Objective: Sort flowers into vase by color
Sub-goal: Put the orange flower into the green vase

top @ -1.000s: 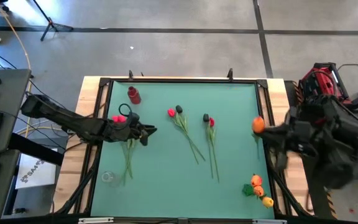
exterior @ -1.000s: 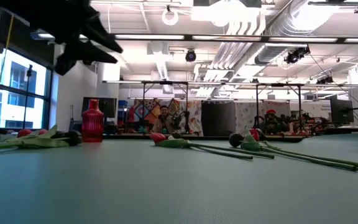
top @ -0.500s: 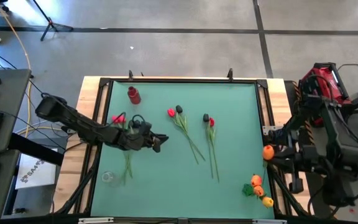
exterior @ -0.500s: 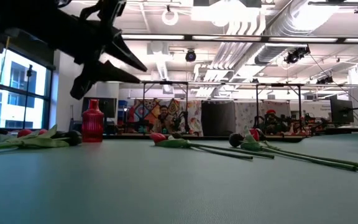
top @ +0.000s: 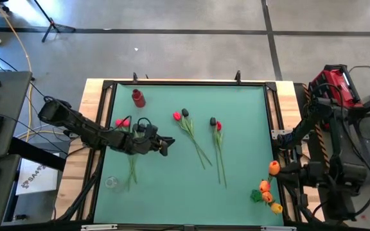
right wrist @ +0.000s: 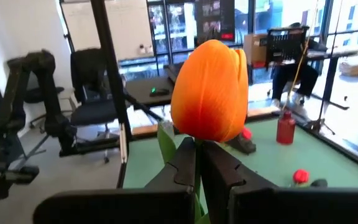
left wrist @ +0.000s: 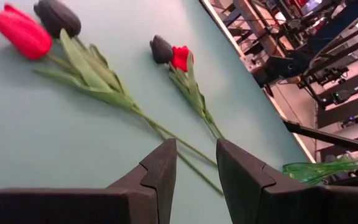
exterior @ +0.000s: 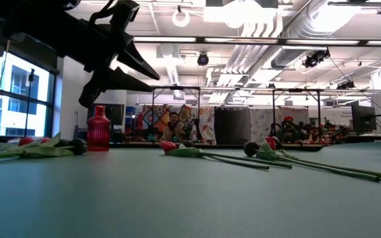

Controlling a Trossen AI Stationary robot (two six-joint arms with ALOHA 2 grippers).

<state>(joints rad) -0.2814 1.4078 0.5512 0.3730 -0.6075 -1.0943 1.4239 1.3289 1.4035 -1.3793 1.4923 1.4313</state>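
My right gripper (top: 277,173) is shut on an orange tulip (top: 273,167), above the table's right edge and just far of a bunch of orange and yellow tulip heads (top: 266,194). My left gripper (top: 167,146) hovers open over the table's left middle, above the mat in the low view (exterior: 154,84). Ahead of it lie two red-and-black tulip pairs, flat on the mat (top: 188,131) (top: 218,144); the left wrist view shows both (left wrist: 82,62) (left wrist: 188,81). More red tulips (top: 122,122) lie partly under the left arm. A red vase (top: 138,97) stands far left. My right gripper pinches the orange tulip's stem (right wrist: 199,144) between its two fingers (right wrist: 184,163), just below the head (right wrist: 211,90). The head stands out beyond the fingertips, lifted clear of the table. A green leaf (right wrist: 165,144) shows beside the fingers; the rest of the stem is hidden.
A small clear glass (top: 111,183) stands near the table's left near corner. The table's dark frame rail (top: 279,135) runs along the right edge beside the right arm. Bare green mat (top: 172,192) lies along the near side between the glass and the orange bunch.
My right gripper has carried the orange tulip along the table's right edge toward the near edge, coming close to the orange and yellow bunch. My left gripper has shifted toward the right and slightly nearer, then held still. The tulips on the mat have not moved.
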